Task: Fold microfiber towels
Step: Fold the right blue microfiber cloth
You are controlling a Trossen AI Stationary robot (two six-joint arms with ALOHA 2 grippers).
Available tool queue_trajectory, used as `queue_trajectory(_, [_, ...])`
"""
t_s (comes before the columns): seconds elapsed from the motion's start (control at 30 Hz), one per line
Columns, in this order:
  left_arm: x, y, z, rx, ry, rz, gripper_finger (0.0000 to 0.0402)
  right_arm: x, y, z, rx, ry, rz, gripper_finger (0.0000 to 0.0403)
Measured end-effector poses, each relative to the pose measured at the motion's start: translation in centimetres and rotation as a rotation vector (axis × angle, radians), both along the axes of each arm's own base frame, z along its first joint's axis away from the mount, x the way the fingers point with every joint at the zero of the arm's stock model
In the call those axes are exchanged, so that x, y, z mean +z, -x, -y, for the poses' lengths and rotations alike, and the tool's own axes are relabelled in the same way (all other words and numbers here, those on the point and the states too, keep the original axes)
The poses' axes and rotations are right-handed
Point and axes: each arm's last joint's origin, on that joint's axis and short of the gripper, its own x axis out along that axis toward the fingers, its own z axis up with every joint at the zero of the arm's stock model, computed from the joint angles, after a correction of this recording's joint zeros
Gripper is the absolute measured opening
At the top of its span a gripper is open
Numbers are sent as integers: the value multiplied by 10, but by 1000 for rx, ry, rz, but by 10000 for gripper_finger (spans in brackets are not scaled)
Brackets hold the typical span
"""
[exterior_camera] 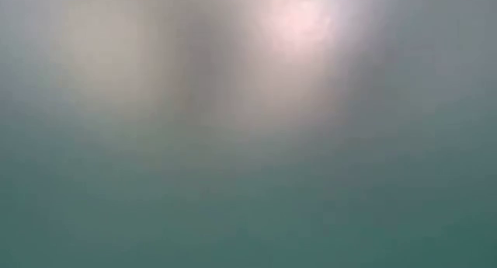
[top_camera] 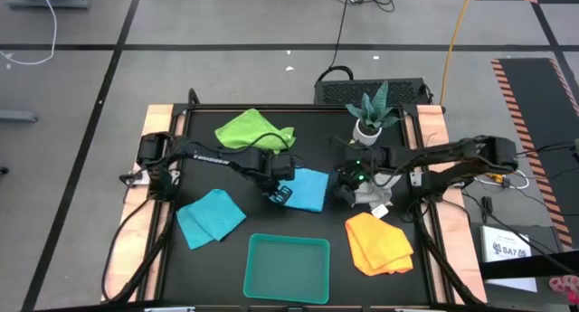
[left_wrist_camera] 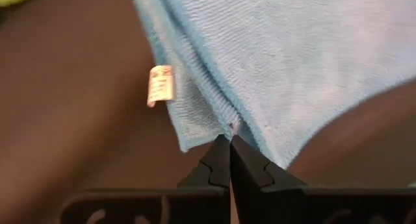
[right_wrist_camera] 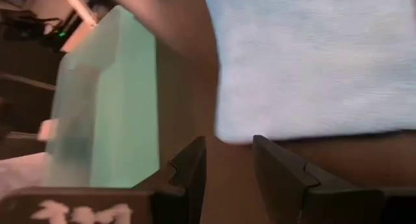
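Note:
A turquoise blue microfiber towel (top_camera: 309, 187) lies in the middle of the table. My left gripper (top_camera: 279, 194) is shut on its left near edge. My right gripper (top_camera: 348, 190) stands open at the towel's right side, fingers (right_wrist_camera: 195, 162) short of its edge (right_wrist_camera: 312, 130), nothing between them. A lime green towel (top_camera: 251, 131) lies at the far left. A second turquoise towel (top_camera: 210, 217) lies at the near left. A yellow-orange one (top_camera: 378, 242) lies at the near right. A grey-white one (top_camera: 373, 198) lies under my right arm. My left gripper pinches the blue towel's hemmed edge (left_wrist_camera: 235, 123) between its two fingertips (left_wrist_camera: 221, 156), close to the white label (left_wrist_camera: 160, 86). The fingers come from above, pointing down. A second layer shows beside the hem; whether both are caught I cannot tell. The rest of the towel lies on the table.
A teal plastic tray (top_camera: 288, 289) stands at the near middle edge, also seen in the right wrist view (right_wrist_camera: 110, 100). A potted plant (top_camera: 371, 113) stands at the far right. The low view shows only a teal blur.

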Motion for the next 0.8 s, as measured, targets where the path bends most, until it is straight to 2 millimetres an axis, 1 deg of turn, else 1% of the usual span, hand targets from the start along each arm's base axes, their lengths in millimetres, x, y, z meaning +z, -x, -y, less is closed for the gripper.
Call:
queue_trajectory(0.1, [-1,4,-5,-11,-32,-44,0,3,8,-1,-20,18,-39,118])
queue_trajectory(0.23, [-2,6,-13,-25,-72,-56,0,2,11,-1,-28,30,-71,118])
queue_trajectory(0.37, [-4,8,-17,-19,-81,-70,0,0,10,-1,-24,33,-79,118])
queue_trajectory(0.53, [-5,9,-17,-27,-102,-80,2,-1,6,0,-14,48,-53,118])
queue_trajectory(0.7, [-5,9,-17,-36,-104,-73,23,-5,-1,4,-29,53,-22,118])
queue_trajectory(0.8, [-5,9,-17,-40,-107,-79,36,-12,-3,9,-43,47,-46,119])
